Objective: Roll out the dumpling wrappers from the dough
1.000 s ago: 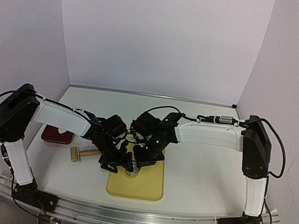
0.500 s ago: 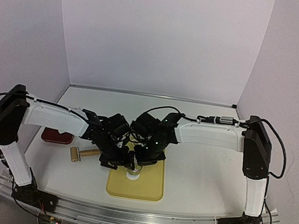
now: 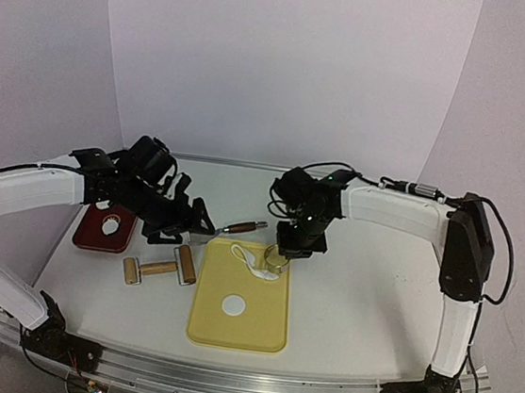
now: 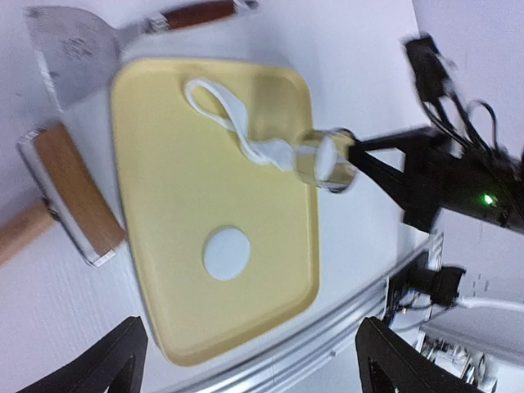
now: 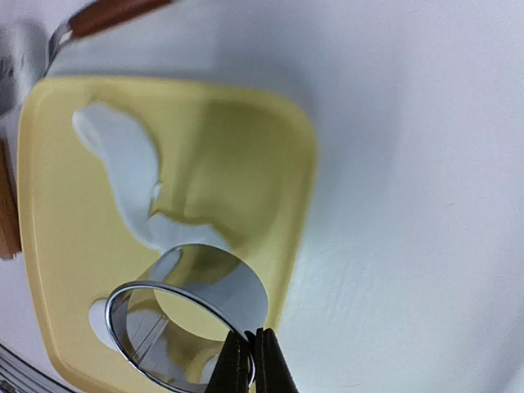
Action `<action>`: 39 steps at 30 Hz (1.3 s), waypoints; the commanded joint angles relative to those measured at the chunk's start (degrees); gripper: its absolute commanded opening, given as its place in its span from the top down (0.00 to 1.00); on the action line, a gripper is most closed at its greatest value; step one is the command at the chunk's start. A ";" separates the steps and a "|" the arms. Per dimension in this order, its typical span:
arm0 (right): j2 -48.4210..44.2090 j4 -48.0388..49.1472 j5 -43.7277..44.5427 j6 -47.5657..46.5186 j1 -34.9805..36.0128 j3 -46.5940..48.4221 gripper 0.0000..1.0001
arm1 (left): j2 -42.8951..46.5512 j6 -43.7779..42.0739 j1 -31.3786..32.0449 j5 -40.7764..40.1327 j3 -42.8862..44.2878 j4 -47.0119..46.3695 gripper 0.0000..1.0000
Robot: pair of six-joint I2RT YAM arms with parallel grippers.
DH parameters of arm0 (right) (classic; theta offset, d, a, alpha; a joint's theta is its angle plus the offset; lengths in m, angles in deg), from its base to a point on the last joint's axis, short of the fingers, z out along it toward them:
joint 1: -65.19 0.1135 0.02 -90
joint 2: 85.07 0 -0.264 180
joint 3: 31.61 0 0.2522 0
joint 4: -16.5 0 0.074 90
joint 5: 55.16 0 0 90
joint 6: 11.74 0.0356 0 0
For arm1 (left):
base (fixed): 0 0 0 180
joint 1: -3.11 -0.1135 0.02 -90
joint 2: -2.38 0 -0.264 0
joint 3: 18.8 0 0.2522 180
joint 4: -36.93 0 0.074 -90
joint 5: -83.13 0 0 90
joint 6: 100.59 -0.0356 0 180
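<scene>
A dumpling wrapper [image 3: 233, 304] lies on the board [image 3: 257, 327], roller [image 3: 161, 268] left, spatula [image 3: 225, 229] behind.

A white table [image 3: 365, 294] stands inside a booth of plain pale lilac walls [image 3: 287, 66], evenly lit, with an aluminium rail [image 3: 251, 382] running along its near edge.

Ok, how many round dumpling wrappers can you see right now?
3: one wrapper lies flat on the yellow board's near half, two on the dark red tray. The ring cutter, held by the right claw, may hide another.
</scene>
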 commanded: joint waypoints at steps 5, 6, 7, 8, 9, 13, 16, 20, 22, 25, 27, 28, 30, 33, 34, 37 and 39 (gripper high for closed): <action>-10.75 -2.76 2.65 -2.23 -16.91 -9.76 1.00 | -2.16 -7.41 -19.35 5.23 -1.13 6.61 0.09; -10.92 -2.61 2.86 -2.80 -18.47 -10.80 1.00 | -2.01 -7.64 -20.65 5.37 -1.67 6.05 0.09; -10.94 -2.24 2.81 -3.29 -19.60 -11.98 1.00 | -1.82 -7.69 -22.28 5.42 -2.23 4.96 0.09; -10.83 -1.83 2.56 -3.89 -20.46 -12.66 1.00 | -1.80 -7.56 -23.26 5.67 -2.43 3.81 0.08; -10.65 -1.33 2.27 -4.48 -21.29 -13.26 1.00 | -2.05 -7.42 -24.16 6.12 -2.46 2.46 0.08; -9.56 0.68 1.87 -5.42 -22.50 -14.86 0.99 | -6.46 -6.64 -25.14 8.56 0.48 0.20 0.09; -8.83 2.61 0.25 -5.27 -22.67 -16.13 0.97 | -11.12 -6.50 -25.15 11.62 2.85 -2.57 0.09; -7.64 3.96 -0.13 -4.69 -23.00 -17.44 0.91 | -18.27 -7.36 -25.78 13.94 5.67 -5.89 0.10; -7.39 4.39 -0.26 -4.60 -23.12 -17.69 0.86 | -22.40 -8.51 -26.18 14.95 8.05 -6.55 0.10; -7.67 4.89 -0.31 -4.76 -23.20 -17.94 0.80 | -26.79 -9.54 -26.41 16.64 10.40 -8.84 0.11; -7.79 5.04 -0.24 -4.76 -23.30 -18.20 0.76 | -29.59 -9.91 -26.52 18.02 11.83 -10.39 0.12; -8.07 5.05 -0.14 -4.64 -23.33 -18.31 0.74 | -30.88 -10.02 -26.52 18.59 12.48 -10.88 0.12; -9.19 5.05 0.22 -4.15 -23.35 -18.66 0.67 | -33.24 -9.92 -26.55 19.15 13.56 -11.38 0.14; -11.92 5.05 0.90 -3.48 -23.46 -19.60 0.57 | -36.01 -9.26 -26.50 19.81 14.55 -12.34 0.21; -12.88 4.98 0.99 -3.27 -23.50 -19.80 0.54 | -36.95 -8.95 -26.55 20.55 14.69 -12.97 0.24; -16.02 4.96 0.91 -2.71 -23.53 -20.51 0.51 | -39.18 -8.42 -26.56 21.96 15.56 -13.53 0.39; -18.12 4.96 0.72 -2.30 -23.57 -21.02 0.49 | -40.03 -8.29 -26.53 22.51 16.23 -13.61 0.50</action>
